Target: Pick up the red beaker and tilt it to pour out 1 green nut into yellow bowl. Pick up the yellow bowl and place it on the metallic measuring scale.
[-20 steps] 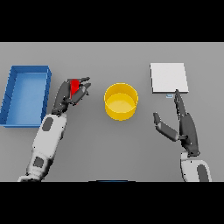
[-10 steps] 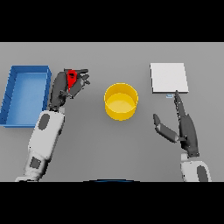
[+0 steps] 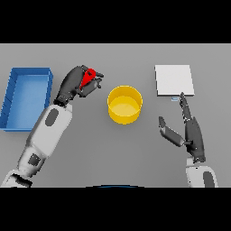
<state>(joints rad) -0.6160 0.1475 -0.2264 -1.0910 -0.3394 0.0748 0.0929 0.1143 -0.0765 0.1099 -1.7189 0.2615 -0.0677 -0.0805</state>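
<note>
Between blue tray point(image 3: 27, 97) and yellow bowl point(image 3: 124, 104), left hand point(image 3: 74, 83) grips red beaker point(image 3: 89, 77).

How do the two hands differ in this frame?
The left hand is curled round the red beaker, left of the yellow bowl; the right hand holds nothing. The left hand's fingers are bent, the right hand's fingers are straight, pointing toward the scale. The left hand is the farther from the robot. Both are dark, on white and grey arms.

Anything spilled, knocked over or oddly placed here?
Nothing stands out. The left hand holds the red beaker left of the upright yellow bowl; no spill shows on the table.
</note>
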